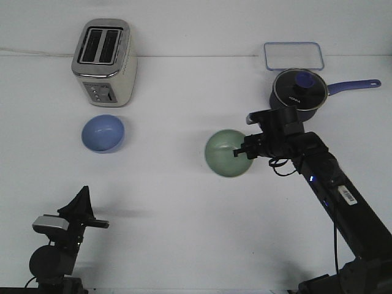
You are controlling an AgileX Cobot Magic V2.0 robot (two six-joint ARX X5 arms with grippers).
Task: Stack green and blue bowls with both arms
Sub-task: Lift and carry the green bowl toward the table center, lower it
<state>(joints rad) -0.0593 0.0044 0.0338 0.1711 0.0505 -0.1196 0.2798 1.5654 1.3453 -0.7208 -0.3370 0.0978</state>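
Right arm [343, 202] outstretched; left arm [58, 245] folded low

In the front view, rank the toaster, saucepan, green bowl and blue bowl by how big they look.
1. Toaster, clearly largest.
2. Saucepan, counting its long handle.
3. Green bowl and blue bowl: about alike. Green looks slightly larger, but it sits nearer the camera, so no ranking.

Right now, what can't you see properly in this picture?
- Right claw: at the green bowl rim, but the arm's black body hides part of that rim, so gripping or just touching is unclear.
- Left claw: dark and seen side-on, so open or shut is unclear.
- Saucepan: the glass lid glares, hiding the inside.
- Toaster: its buttons are too small to read.
- Blue bowl: its underside is hidden.
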